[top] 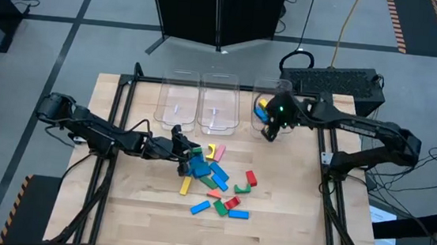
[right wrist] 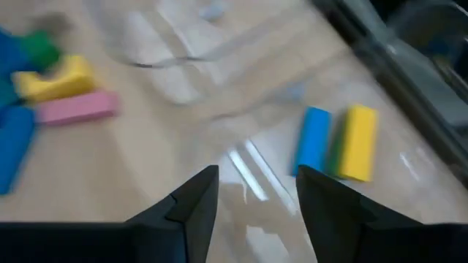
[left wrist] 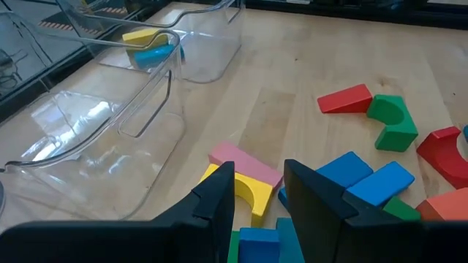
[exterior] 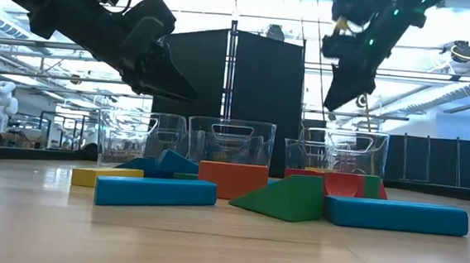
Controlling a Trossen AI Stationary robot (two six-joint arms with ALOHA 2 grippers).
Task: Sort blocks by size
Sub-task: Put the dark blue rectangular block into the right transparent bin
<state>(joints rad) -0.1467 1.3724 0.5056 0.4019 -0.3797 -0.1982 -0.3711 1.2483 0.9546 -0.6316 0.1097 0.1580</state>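
blocks on the surface: a loose heap [top: 214,187] lies in front of the three clear bins, toward the middle of the surface [top: 290,216]; blue, green, red, yellow and pink pieces, some touching, some apart.
blocks already binned: a blue block [right wrist: 314,140] and a yellow block [right wrist: 357,142] lie side by side on the floor of the right bin [top: 272,86], long axes parallel; the left bin [top: 177,101] and middle bin [top: 219,105] look empty.
nearest piece to the left fingers: a blue block right below the fingertips; beyond it a yellow arched block [left wrist: 252,196] with a pink block [left wrist: 245,164] touching it on the far side, both just ahead of the fingertips; other blue blocks [left wrist: 365,179] crowd in beside them.
long axis: the pink block lies slantwise across the line of the fingers, not square to it, so the wrist may need a small turn.
left gripper [top: 186,159]: well above the left edge of the heap, fingers parted a little with nothing between them.
right gripper [top: 272,128]: over the near end of the right bin, well apart from the heap, fingers parted and empty.
nearer arm: the left, by a wide margin.
judgement: the next pick looks like the right arm's, from the heap.
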